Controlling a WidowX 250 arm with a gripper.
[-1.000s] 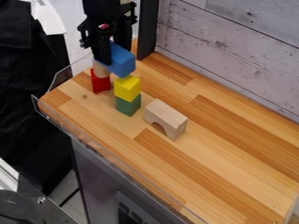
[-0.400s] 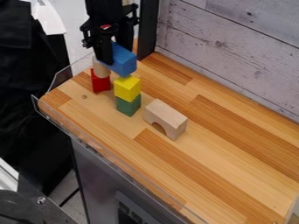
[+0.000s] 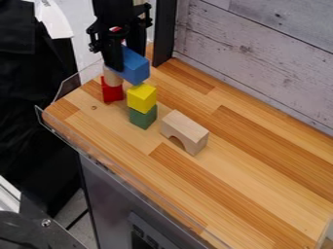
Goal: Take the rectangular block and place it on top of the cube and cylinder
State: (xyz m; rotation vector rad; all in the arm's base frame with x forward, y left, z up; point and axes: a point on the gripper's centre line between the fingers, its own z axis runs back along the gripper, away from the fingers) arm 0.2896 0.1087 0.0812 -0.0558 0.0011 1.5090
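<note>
Cylinder (image 3: 112,79) partly hidden, blue block (image 3: 134,69) gripped; arm (image 3: 116,8) cropped

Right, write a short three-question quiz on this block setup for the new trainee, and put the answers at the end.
1. Short answer: What does the yellow cube rest on?
2. True or false: The wooden arch stands directly on the tabletop.
3. Fill the gap: The gripper holds the ____.

Key: 1. The green cube; 2. True; 3. Blue block.
</note>
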